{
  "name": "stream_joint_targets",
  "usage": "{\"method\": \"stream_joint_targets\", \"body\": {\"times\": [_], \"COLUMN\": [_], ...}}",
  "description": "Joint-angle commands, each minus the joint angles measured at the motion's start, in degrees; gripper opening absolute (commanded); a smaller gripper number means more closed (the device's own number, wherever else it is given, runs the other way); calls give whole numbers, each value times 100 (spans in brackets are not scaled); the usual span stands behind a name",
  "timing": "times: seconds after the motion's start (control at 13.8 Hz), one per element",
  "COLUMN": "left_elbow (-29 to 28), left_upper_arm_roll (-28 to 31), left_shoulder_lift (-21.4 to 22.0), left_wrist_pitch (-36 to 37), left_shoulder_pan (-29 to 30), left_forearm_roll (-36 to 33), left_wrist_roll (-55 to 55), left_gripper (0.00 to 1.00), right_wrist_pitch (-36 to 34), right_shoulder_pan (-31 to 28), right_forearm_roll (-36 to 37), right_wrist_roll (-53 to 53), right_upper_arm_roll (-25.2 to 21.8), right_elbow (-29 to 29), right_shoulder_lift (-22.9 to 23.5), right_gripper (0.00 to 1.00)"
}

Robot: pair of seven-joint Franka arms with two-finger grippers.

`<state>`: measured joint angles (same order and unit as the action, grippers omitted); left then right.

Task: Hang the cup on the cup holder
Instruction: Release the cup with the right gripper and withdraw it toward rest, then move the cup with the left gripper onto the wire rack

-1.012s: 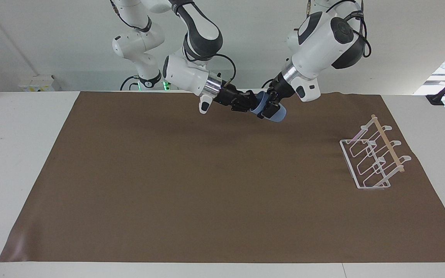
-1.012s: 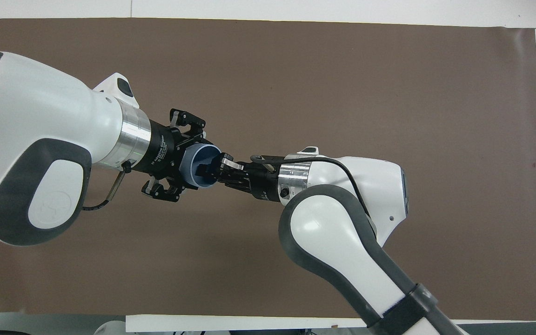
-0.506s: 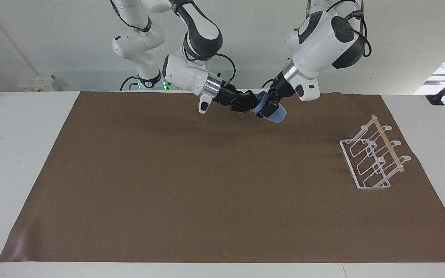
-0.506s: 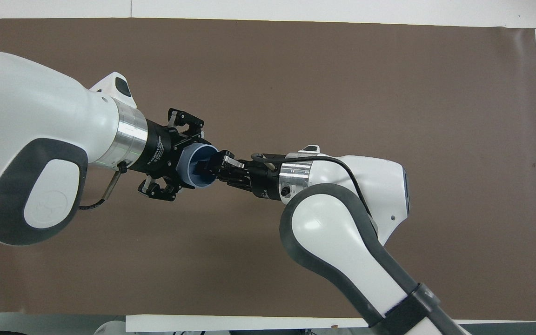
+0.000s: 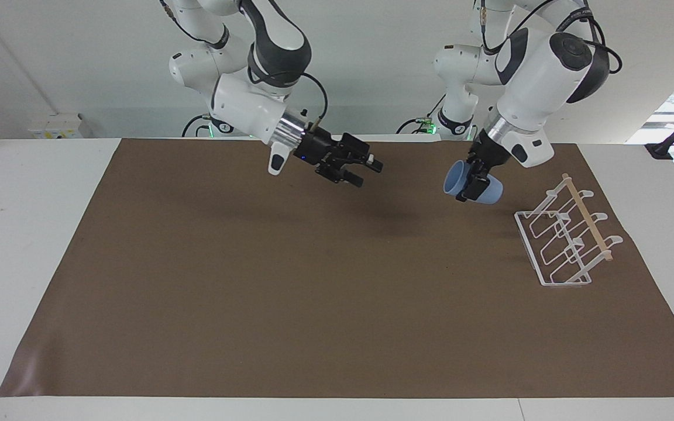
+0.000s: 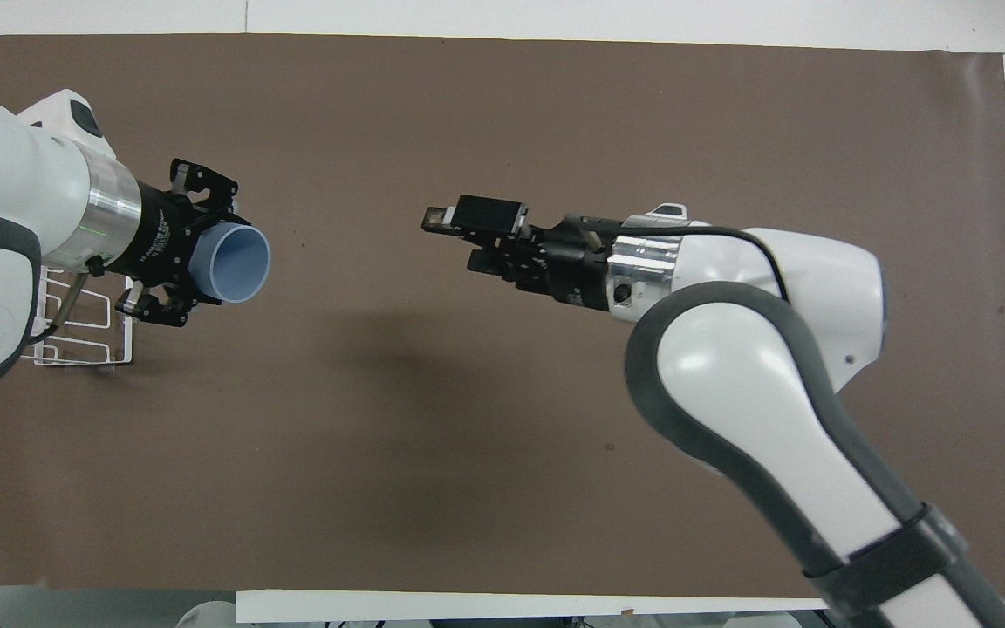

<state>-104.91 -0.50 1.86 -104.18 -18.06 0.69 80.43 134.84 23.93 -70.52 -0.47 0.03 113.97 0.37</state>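
The light-blue cup (image 5: 477, 186) lies on its side in the air, its open mouth toward the right arm's end of the table. My left gripper (image 5: 470, 182) is shut on its body and holds it over the mat beside the cup holder. The cup (image 6: 239, 262) and left gripper (image 6: 197, 262) also show in the overhead view. The white wire cup holder (image 5: 588, 220) with a wooden rod stands at the left arm's end. The left arm partly hides the holder (image 6: 84, 359) in the overhead view. My right gripper (image 5: 367, 172) is open and empty over the mat's middle (image 6: 454, 238).
A brown mat (image 5: 313, 280) covers most of the white table (image 5: 33, 234). Nothing else stands on it besides the rack.
The right gripper let go of the cup and drew back toward its own end. The left gripper carried the cup toward the cup holder.
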Motion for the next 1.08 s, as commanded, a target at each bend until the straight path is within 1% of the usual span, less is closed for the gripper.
{"method": "stream_joint_targets", "body": {"times": [0.0,0.07,0.14,0.29,0.36,0.43,0.51,0.58,0.65,0.72,0.87,1.01], "left_elbow": [57,128,146,129,85,68,76,76,94,129,94,59], "left_upper_arm_roll": [-38,-38,-29,-38,-38,-29,-38,-38,-29,-38,-38,-38], "left_shoulder_lift": [-298,-500,-703,-1072,-1170,-1266,-1485,-1644,-1897,-2091,-2155,-2295], "left_wrist_pitch": [47,82,126,563,688,802,942,1048,1171,1311,1479,1646], "left_shoulder_pan": [-14,4,-14,-49,-40,-49,-40,-40,-40,-57,-93,-102], "left_forearm_roll": [-1766,-2383,-3146,-4746,-5389,-5900,-6392,-6815,-7167,-7458,-7557,-7740], "left_wrist_roll": [-151,-133,-116,-80,33,173,349,577,857,1086,1360,1676], "left_gripper": [0,0,0,0,0,0,0,0,0,0,0,0], "right_wrist_pitch": [-1218,-1528,-1661,-1864,-1891,-1943,-2066,-2285,-2652,-3161,-3997,-4744], "right_shoulder_pan": [-1088,-1379,-1530,-1969,-2189,-2278,-2305,-2323,-2340,-2349,-2393,-2542], "right_forearm_roll": [1630,2186,2653,3715,4278,4797,5315,5825,6387,6915,7375,7543], "right_wrist_roll": [-32,-145,-285,-575,-690,-769,-770,-761,-761,-761,-735,-735], "right_upper_arm_roll": [50,58,41,41,50,32,32,23,23,15,-29,-64], "right_elbow": [-294,-374,-375,-375,-384,-419,-445,-515,-655,-996,-1707,-2411], "right_shoulder_lift": [-38,-28,-63,-81,-90,-133,-256,-387,-476,-511,-433,-188], "right_gripper": [99,99,99,99,99,99,99,99,99,99,99,99]}}
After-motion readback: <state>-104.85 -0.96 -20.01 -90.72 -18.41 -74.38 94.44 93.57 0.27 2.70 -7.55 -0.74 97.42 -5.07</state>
